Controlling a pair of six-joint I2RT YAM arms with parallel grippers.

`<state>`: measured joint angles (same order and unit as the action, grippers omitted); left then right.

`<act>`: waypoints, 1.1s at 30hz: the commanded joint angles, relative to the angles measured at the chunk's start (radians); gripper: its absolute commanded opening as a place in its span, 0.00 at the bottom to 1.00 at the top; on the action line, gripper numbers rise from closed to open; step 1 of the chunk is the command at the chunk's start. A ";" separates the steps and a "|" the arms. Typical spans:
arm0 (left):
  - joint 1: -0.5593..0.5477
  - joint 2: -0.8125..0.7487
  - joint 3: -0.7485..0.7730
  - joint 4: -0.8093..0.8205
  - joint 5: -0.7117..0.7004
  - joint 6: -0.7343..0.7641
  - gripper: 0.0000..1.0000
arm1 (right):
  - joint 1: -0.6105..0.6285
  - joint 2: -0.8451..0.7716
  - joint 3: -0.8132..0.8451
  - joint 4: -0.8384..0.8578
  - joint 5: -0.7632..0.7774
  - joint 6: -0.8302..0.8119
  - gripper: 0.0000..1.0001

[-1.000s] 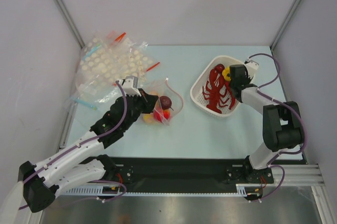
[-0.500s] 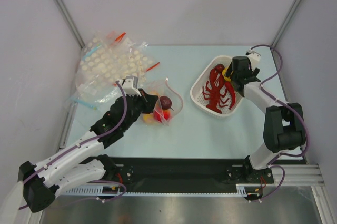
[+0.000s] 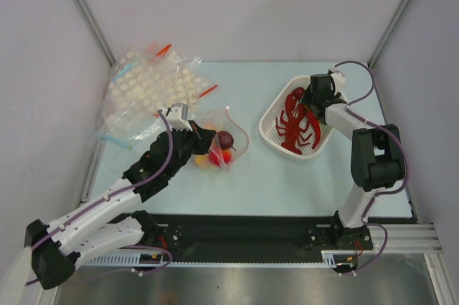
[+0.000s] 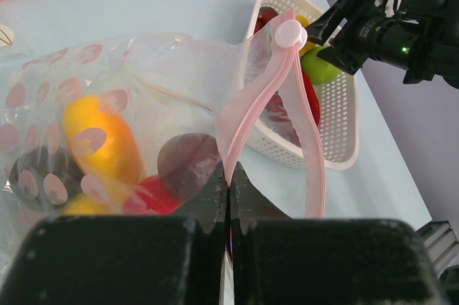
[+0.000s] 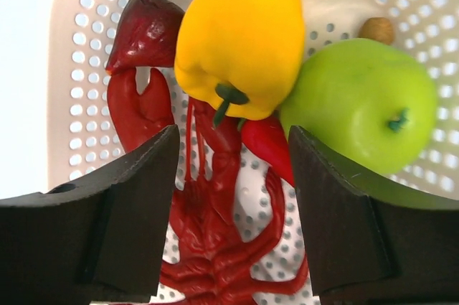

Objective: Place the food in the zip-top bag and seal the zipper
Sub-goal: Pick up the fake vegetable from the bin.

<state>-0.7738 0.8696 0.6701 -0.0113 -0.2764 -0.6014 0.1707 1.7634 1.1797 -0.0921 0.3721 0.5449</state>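
Observation:
My left gripper [image 3: 209, 140] is shut on the pinkish-red zipper [image 4: 247, 115] of the clear zip-top bag [image 3: 233, 148]. The bag's mouth stands open in a loop, with a white slider [image 4: 290, 33] at its far end. Inside lie a mango [image 4: 100, 140], a dark purple fruit [image 4: 188, 165] and a red apple [image 4: 154, 197]. My right gripper [image 3: 313, 94] is open above the far end of the white basket [image 3: 272, 127]. Between its fingers [image 5: 233, 133] lies the red lobster [image 5: 215, 240]. Just beyond it are the yellow bell pepper [image 5: 240, 32] and the green apple [image 5: 358, 97].
A pile of clear bags printed with white dots [image 3: 150, 90], with red and blue strips, lies at the back left. A small brown thing [image 5: 378, 29] lies in the basket beside the green apple. Walls stand close on the left, back and right.
My right gripper has moved left and toward the back, over the basket's far end. The left gripper and the bag have not moved.

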 commanded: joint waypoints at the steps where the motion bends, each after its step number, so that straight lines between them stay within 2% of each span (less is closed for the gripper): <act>1: 0.005 -0.009 0.045 0.019 0.011 0.018 0.00 | 0.003 0.041 0.069 0.026 -0.022 0.050 0.66; 8: 0.005 -0.011 0.046 0.019 0.013 0.018 0.00 | 0.003 0.100 0.103 0.040 -0.012 0.070 0.50; 12: 0.005 -0.015 0.045 0.019 0.011 0.018 0.00 | 0.004 0.091 0.091 0.051 -0.012 0.064 0.21; 14: 0.005 -0.017 0.045 0.019 0.011 0.018 0.00 | 0.007 0.082 0.086 0.051 -0.007 0.063 0.12; 15: 0.007 -0.017 0.045 0.019 0.011 0.018 0.00 | 0.010 0.070 0.078 0.052 -0.007 0.053 0.00; 24: 0.005 -0.021 0.045 0.019 0.013 0.018 0.00 | 0.027 -0.067 0.014 0.046 -0.044 0.021 0.00; 30: 0.005 -0.014 0.043 0.019 0.009 0.020 0.01 | 0.059 -0.245 -0.081 0.051 -0.073 -0.010 0.00; 33: 0.005 -0.001 0.048 0.019 0.016 0.020 0.00 | 0.085 -0.344 -0.123 0.043 -0.136 -0.029 0.00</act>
<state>-0.7738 0.8665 0.6701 -0.0128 -0.2756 -0.6010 0.2291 1.5246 1.0859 -0.0738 0.2947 0.5514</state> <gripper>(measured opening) 0.011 0.020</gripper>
